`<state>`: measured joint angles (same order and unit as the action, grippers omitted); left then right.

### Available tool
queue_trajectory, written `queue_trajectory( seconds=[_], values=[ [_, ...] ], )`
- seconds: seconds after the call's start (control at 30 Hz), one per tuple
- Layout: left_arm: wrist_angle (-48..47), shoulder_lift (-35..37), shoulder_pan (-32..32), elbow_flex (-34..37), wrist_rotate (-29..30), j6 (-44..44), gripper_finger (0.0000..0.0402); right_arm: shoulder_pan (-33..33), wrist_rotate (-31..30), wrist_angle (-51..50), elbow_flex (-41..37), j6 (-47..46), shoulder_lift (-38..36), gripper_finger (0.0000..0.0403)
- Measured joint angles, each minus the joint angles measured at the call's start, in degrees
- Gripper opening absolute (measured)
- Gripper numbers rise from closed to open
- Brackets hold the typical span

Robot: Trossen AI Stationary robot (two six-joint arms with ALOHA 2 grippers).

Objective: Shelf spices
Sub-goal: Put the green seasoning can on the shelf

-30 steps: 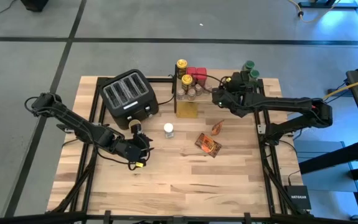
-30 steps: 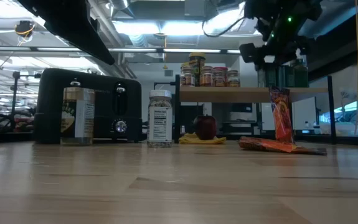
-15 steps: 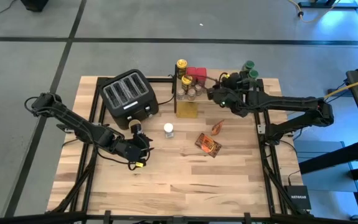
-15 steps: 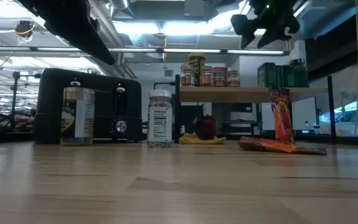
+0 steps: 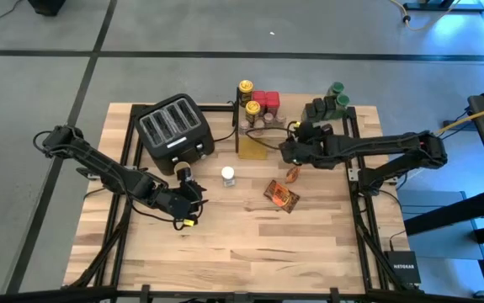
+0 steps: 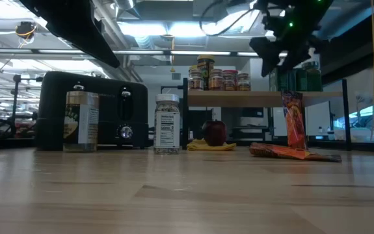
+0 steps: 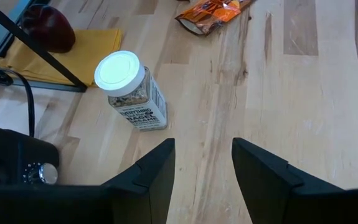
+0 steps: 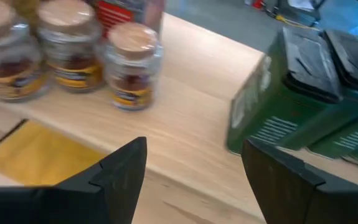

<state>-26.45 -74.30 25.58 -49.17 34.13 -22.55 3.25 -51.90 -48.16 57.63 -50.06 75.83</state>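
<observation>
The shelf (image 5: 296, 126) holds yellow-lidded jars (image 5: 246, 87), red tins (image 5: 265, 99), tan-lidded jars (image 8: 132, 65) and green tins (image 8: 291, 93), all standing upright on its plank (image 8: 185, 137). My right gripper (image 5: 286, 153) (image 8: 191, 180) hovers open and empty in front of the shelf's near edge, above the table. A white-lidded jar (image 7: 129, 90) and a second jar (image 6: 82, 120) stand on the table. One foil packet lies and another stands upright near the table's middle. My left gripper (image 5: 195, 198) (image 7: 202, 168) waits open, left of the white-lidded jar.
A black four-slot toaster (image 5: 174, 130) stands at the far left of the table. Under the shelf lie a yellow cloth (image 7: 60, 53) and a red apple (image 7: 48, 28). Bare tabletop (image 5: 250, 244) stretches along the near edge.
My right gripper has drawn back from the green tins on the shelf, first rising, then swinging toward the table's near edge and rolling. It now hangs in front of the shelf. The green tins stay standing on the plank.
</observation>
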Motion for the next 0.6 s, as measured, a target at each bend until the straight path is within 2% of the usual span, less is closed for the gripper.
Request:
queue_trajectory(
  seconds=[0.27, 0.6],
  values=[
    [0.0, 0.0, 0.0, 0.0, 0.0, 0.3, 0.0153, 5.4, 0.4, 2.5, -2.5, 0.7, 0.0, 0.0266],
    [0.1, 0.0, 0.0, 0.0, 0.0, 0.2, 0.0153, 7.8, 0.0, 4.7, -2.6, 3.1, 0.0, 0.0266]
  ],
)
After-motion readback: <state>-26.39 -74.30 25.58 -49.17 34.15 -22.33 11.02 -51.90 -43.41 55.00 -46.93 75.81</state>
